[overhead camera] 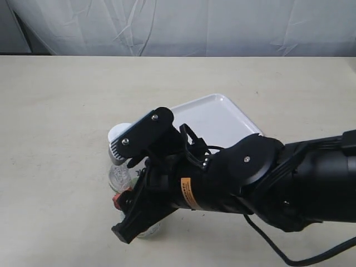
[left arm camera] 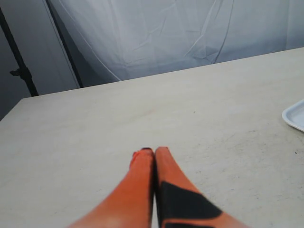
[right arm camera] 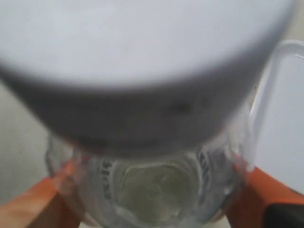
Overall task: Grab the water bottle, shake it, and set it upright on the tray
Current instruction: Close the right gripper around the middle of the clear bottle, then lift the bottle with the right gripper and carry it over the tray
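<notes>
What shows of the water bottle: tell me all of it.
The water bottle is clear plastic with a white screw cap, closed. The right gripper clamps its body between orange fingers, one on each side. It is beside the tray, not on it; whether its base touches the table is hidden by the arm.

Water bottle [overhead camera: 119,176]: clear glossy plastic, ribbed. Its cap [overhead camera: 117,135]: white matt plastic. Tray [overhead camera: 222,117]: smooth white plastic, slight sheen. Table [overhead camera: 55,111]: beige, matt, faintly speckled. Far backdrop [overhead camera: 222,25]: creased white cloth. Right arm [overhead camera: 267,178]: black semi-gloss casing, shiny metal screw heads. Left gripper [left arm camera: 153,151]: matt orange with black patches.
</notes>
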`<state>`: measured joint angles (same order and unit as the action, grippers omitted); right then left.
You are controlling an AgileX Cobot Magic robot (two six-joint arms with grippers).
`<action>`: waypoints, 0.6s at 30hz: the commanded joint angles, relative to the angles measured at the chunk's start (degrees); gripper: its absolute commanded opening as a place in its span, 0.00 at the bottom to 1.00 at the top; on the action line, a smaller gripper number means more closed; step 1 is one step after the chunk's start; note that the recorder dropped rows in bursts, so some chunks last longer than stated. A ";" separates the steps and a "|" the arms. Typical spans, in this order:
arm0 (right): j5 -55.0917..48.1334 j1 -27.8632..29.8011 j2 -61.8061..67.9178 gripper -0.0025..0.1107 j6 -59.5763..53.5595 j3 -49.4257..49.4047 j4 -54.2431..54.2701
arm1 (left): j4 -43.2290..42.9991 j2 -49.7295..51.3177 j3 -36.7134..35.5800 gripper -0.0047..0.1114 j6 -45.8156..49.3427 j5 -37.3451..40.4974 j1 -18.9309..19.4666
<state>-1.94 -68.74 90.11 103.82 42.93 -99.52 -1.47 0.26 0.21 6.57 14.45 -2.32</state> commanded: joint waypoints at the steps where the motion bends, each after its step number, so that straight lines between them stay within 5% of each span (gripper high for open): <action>1: 0.00 0.05 -0.86 0.02 -0.32 0.35 0.24 | -0.10 -0.26 -0.21 0.04 -0.05 -0.77 -0.02; 6: -12.84 0.05 -12.64 0.02 -0.18 0.35 9.44 | -0.10 -0.26 -0.21 0.04 -0.05 -0.77 -0.02; 11: -43.86 0.05 -23.39 0.02 -11.52 0.35 24.43 | -0.10 -0.26 -0.21 0.04 0.05 -0.77 -0.02; 14: -27.36 0.05 -26.37 0.02 -28.78 0.35 34.96 | -0.10 -0.26 -0.21 0.04 0.05 -0.77 -0.02; 16: -10.71 0.05 -27.85 0.02 -50.76 0.23 44.96 | -0.10 -0.26 -0.21 0.04 0.05 -0.77 -0.02; 18: -15.38 0.33 -28.20 0.02 -56.68 1.86 50.62 | -0.10 -0.26 -0.21 0.04 -0.07 -0.77 -0.02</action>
<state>-21.83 -68.38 63.40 60.84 42.86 -55.76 -1.47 0.26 0.21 6.57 14.45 -2.32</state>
